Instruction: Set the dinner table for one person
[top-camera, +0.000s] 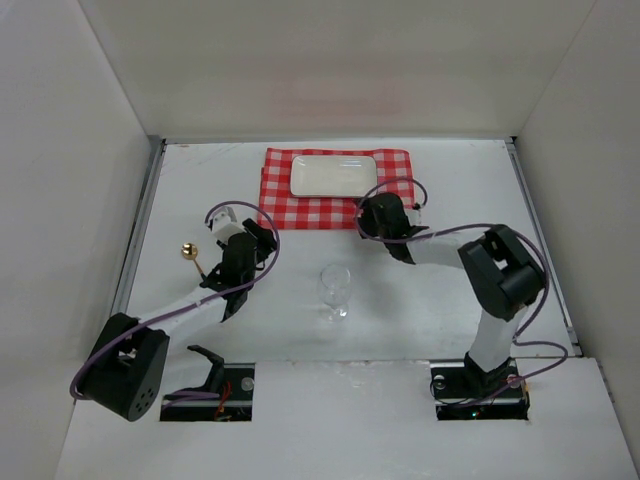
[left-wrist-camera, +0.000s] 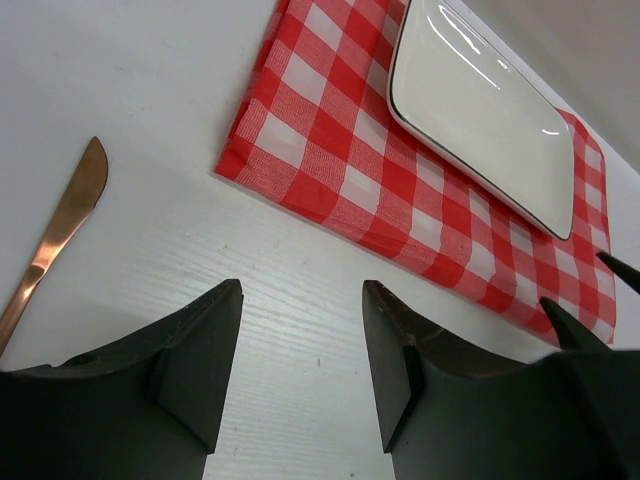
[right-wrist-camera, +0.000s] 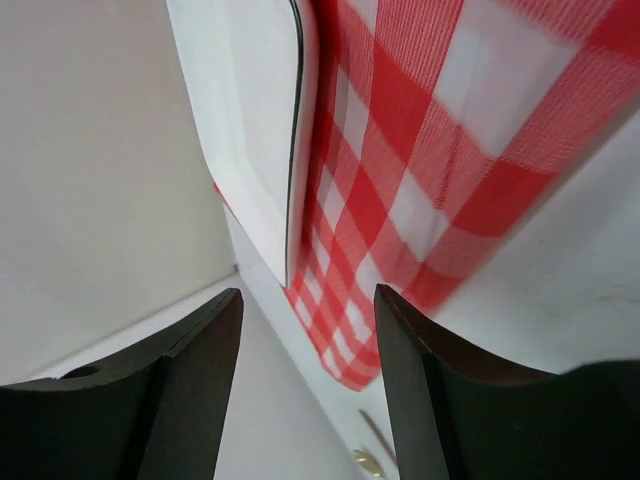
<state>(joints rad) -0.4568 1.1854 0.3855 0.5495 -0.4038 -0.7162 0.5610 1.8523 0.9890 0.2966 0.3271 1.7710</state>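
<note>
Now, the overhead view first:

- The dinner table (top-camera: 430, 180) is seen filling the floor of the white-walled booth, with metal rails along its 9 and 3 o'clock edges.
- A red-and-white checked cloth (top-camera: 300, 208) is laid flat at the table's 12 o'clock side, and a white rectangular plate (top-camera: 333, 174) is set on its far half.
- A clear stemmed glass (top-camera: 335, 290) is stood upright near the table's middle, at 6 o'clock from the cloth and well apart from it.
- The left gripper (left-wrist-camera: 302, 290) is held low over bare table at about 10 o'clock from the glass. Its jaws are partly open and nothing is gripped between them.
- A gold-coloured spoon (left-wrist-camera: 62, 225) is seen lying flat on the table at 9 o'clock of that gripper, apart from the cloth.
- The right gripper (right-wrist-camera: 308, 295) is held at the cloth's 4 o'clock corner, at 1 o'clock from the glass. Its jaws are likewise parted and nothing is gripped; cloth, bare table and a distant spoon are framed between them.
</note>
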